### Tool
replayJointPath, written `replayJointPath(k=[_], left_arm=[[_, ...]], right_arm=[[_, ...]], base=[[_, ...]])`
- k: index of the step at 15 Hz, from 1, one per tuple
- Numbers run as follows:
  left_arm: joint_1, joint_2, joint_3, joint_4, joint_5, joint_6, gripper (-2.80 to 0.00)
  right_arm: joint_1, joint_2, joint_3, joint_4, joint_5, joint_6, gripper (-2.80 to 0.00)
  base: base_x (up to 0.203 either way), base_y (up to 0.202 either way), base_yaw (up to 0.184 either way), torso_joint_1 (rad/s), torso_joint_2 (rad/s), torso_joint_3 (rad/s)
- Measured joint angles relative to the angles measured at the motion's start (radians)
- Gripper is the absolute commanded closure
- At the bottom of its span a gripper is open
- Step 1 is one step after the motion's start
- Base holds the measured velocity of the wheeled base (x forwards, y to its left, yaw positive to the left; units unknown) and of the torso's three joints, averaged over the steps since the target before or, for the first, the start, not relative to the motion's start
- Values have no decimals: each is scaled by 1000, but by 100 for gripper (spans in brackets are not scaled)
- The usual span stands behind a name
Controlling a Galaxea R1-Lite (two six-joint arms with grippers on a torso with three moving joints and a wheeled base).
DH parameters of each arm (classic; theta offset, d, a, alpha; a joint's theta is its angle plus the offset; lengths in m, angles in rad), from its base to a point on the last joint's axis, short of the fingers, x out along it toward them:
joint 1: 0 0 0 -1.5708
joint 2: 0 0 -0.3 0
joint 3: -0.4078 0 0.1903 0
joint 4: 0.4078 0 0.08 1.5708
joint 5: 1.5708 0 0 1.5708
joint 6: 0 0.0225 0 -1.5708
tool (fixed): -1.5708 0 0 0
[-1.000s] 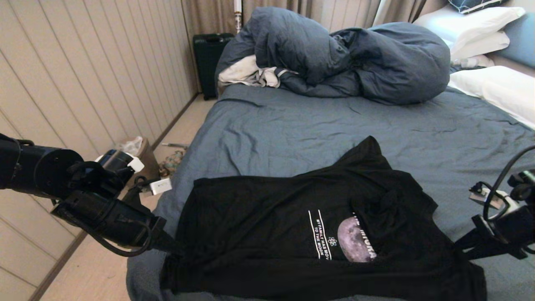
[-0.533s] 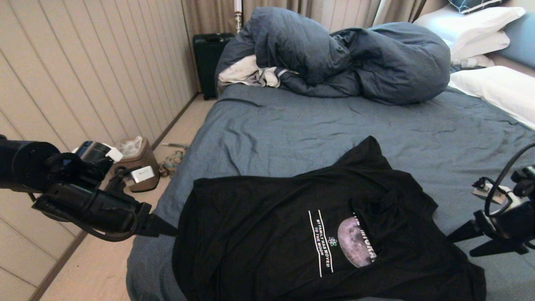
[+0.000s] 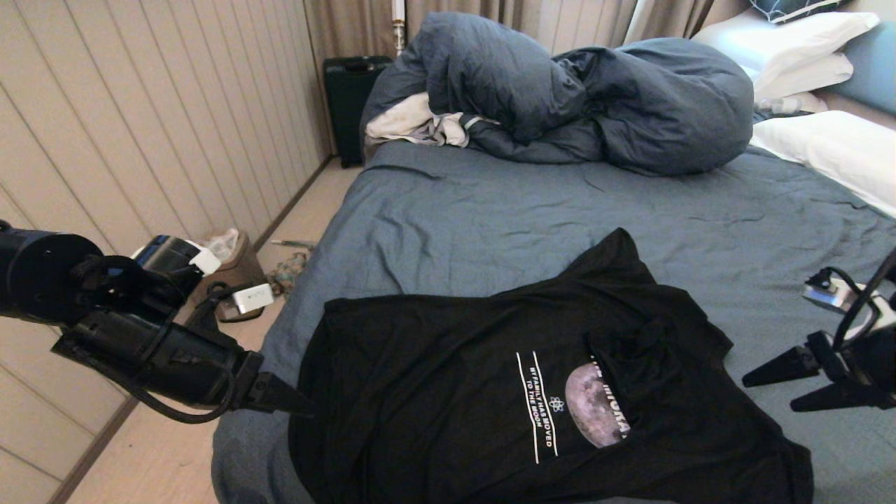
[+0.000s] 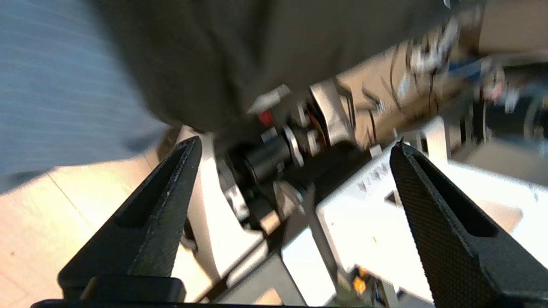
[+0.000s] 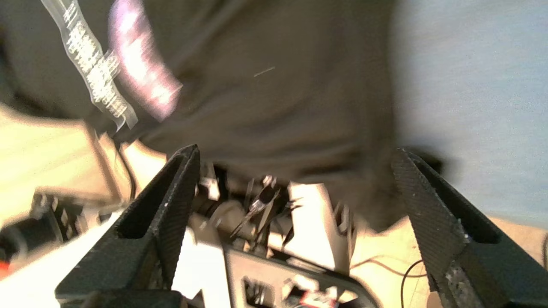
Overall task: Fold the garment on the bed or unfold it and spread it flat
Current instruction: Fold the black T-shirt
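Note:
The garment [image 3: 448,392], a black T-shirt with a grey moon print and white lettering, lies on the bed [image 3: 490,217] near its front edge. A flap of the shirt covers part of the print. My left gripper [image 3: 302,406] hovers open just off the shirt's left edge, with nothing between its fingers [image 4: 171,184]. My right gripper [image 3: 770,393] stands open off the shirt's right edge, holding nothing. In the left wrist view the garment [image 4: 192,55] lies beyond the left gripper [image 4: 295,143]. In the right wrist view the garment [image 5: 265,85] lies beyond the right gripper [image 5: 295,150].
A bulky dark-blue duvet [image 3: 595,98] and a white cloth [image 3: 413,122] are heaped at the far end. White pillows [image 3: 833,150] lie at the right. A black suitcase [image 3: 350,98] and a small bin [image 3: 234,262] stand on the floor to the left, by the wall.
Both grippers have opened and let go of the garment's near corners. The shirt has settled onto the bed, and both arms have drawn slightly off its edges.

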Motion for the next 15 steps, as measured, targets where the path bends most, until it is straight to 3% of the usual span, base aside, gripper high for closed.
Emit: replayJointPath(k=[4,9,12,13,15], left_arm=[[-23,19,-69,-7,5,-32,-280],[46,124,-296,-8,7,-42,-280],[90,245,-452,0,6,-46,-280],[101,280,-497,2,6,-55,0],[114,334,-572,-2,5,-91,0]], right_arm=[[58,-9,-45,-7,28,47,-280],[77,100,-274,-52,46,134,-280],[79,205,-355,-160,32,166,-280],[80,229,-375,-196,25,178,0],[80,261,-424,-210,23,226,0]], base=[[0,0,0,0,0,0],[0,0,0,0,0,0],[0,0,0,0,0,0],[0,0,0,0,0,0],[0,0,0,0,0,0]])
